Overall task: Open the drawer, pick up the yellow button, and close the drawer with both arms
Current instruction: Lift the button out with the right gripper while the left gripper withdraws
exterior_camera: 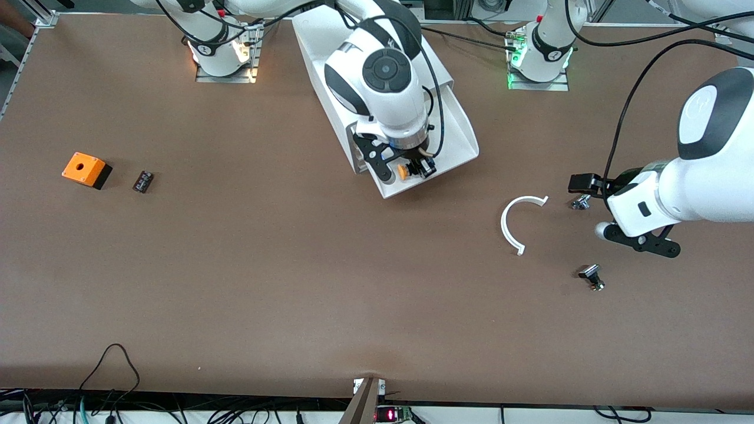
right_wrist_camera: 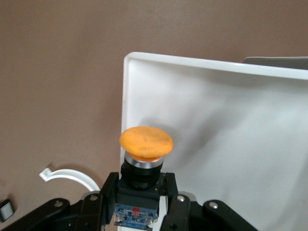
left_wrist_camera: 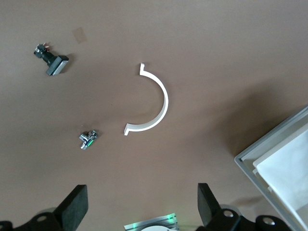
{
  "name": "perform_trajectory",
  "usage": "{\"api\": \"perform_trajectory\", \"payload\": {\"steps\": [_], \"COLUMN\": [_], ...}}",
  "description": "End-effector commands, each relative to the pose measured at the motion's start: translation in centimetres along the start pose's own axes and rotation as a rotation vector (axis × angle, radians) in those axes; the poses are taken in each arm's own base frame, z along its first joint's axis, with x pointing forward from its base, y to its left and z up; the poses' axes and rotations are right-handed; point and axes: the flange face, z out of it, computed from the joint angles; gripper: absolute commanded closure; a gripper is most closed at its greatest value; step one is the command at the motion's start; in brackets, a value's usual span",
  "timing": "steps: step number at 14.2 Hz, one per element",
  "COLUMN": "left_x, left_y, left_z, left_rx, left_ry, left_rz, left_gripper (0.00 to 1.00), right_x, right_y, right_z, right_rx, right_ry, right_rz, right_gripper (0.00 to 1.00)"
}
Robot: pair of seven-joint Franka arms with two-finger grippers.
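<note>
The right claw (exterior_camera: 406, 171) grips the small orange-capped, black-bodied push button (exterior_camera: 404, 171) over the pulled-out slim white tray drawer (exterior_camera: 456, 126). The take step appears in hand; next, carry the button clear, then push the drawer shut. The left claw (left_wrist_camera: 139, 204) waits open over the brown bench (exterior_camera: 294, 282).

Counter (exterior_camera: 294, 282): plain brown
Drawer (exterior_camera: 465, 138): white
Cabinet (exterior_camera: 321, 53): white
Button (right_wrist_camera: 146, 144): orange-yellow cap, silver ring, black body
Right gripper (exterior_camera: 405, 171): black
Left gripper (left_wrist_camera: 142, 204): black fingers (left_wrist_camera: 74, 204)
Curved strip (exterior_camera: 513, 221): white
Box with a hole (exterior_camera: 86, 169): orange top, black base
Arms (exterior_camera: 383, 76): white, black bands
</note>
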Motion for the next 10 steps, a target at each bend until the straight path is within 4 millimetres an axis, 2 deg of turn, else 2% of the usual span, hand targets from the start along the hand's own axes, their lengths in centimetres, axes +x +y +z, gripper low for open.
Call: {"api": "perform_trajectory", "payload": {"steps": [1, 3, 5, 8, 10], "left_x": [0.4, 0.6, 1.3, 2.7, 3.3], "left_y": [0.5, 0.6, 1.4, 2.8, 5.3], "left_z": [-0.4, -0.7, -0.3, 1.8, 3.5], "left_rx": [0.021, 0.024, 0.027, 0.010, 0.008], "left_ry": [0.020, 0.046, 0.080, 0.104, 0.101], "left_rz": [-0.049, -0.050, -0.071, -0.181, -0.281], "left_gripper": [0.00, 0.00, 0.00, 0.00, 0.00], "right_x": [1.1, 3.7, 8.0, 14.6, 19.4], "right_y": [0.2, 0.1, -0.1, 0.3, 1.0], "right_z": [-4.4, -6.6, -9.5, -13.2, -14.9], "right_rx": [0.013, -0.008, -0.016, -0.032, -0.058], "right_ry": [0.003, -0.024, -0.039, -0.076, -0.085], "right_rz": [-0.044, -0.113, -0.192, -0.321, -0.430], "right_gripper": [1.00, 1.00, 1.00, 1.00, 1.00]}}
